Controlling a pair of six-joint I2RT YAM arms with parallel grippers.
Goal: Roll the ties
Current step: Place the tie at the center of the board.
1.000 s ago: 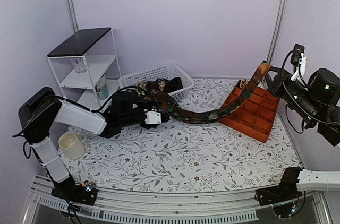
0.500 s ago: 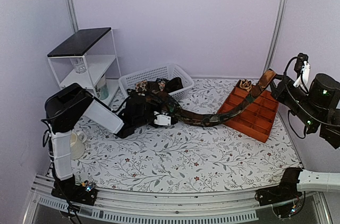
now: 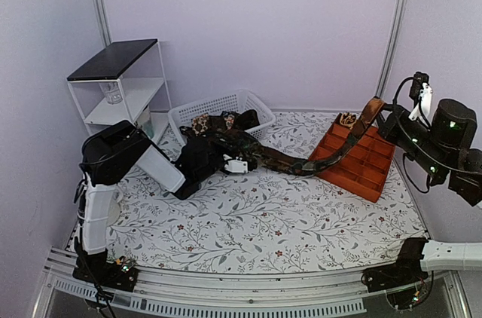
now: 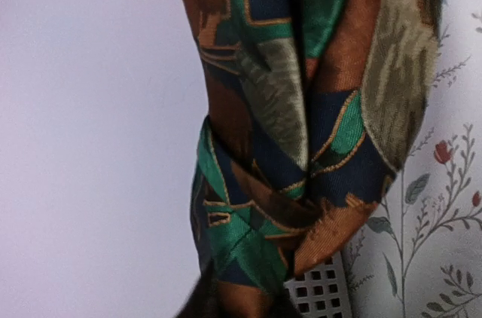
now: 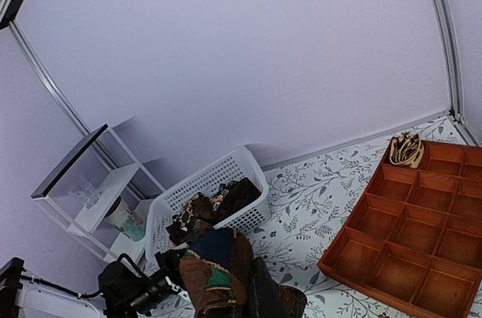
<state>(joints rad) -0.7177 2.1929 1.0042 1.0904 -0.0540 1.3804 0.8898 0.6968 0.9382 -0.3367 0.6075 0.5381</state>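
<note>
One dark tie (image 3: 294, 163) printed in green, rust and navy stretches from the white basket (image 3: 248, 99) across the table to the far right. My right gripper (image 3: 376, 108) is shut on its raised end above the orange tray (image 3: 361, 163); in the right wrist view the tie (image 5: 218, 265) drapes over that gripper (image 5: 245, 295). My left gripper (image 3: 239, 165) sits on the tie close to the basket. The bunched tie (image 4: 301, 107) fills the left wrist view and narrows between the dark jaws. More ties (image 3: 218, 122) lie heaped in the basket. A rolled tan tie (image 3: 348, 118) sits in a far tray compartment.
A white shelf unit (image 3: 120, 92) with a black top stands at the back left, holding a glass and a jar (image 3: 143, 123). The basket (image 5: 226, 178) lies next to it. The tray's other compartments (image 5: 422, 235) show bare. A floral cloth (image 3: 263, 220) covers the table.
My left arm has swung right along the tie, and its jaws have narrowed onto the fabric. The right gripper has shifted slightly while keeping hold of the tie's end.
</note>
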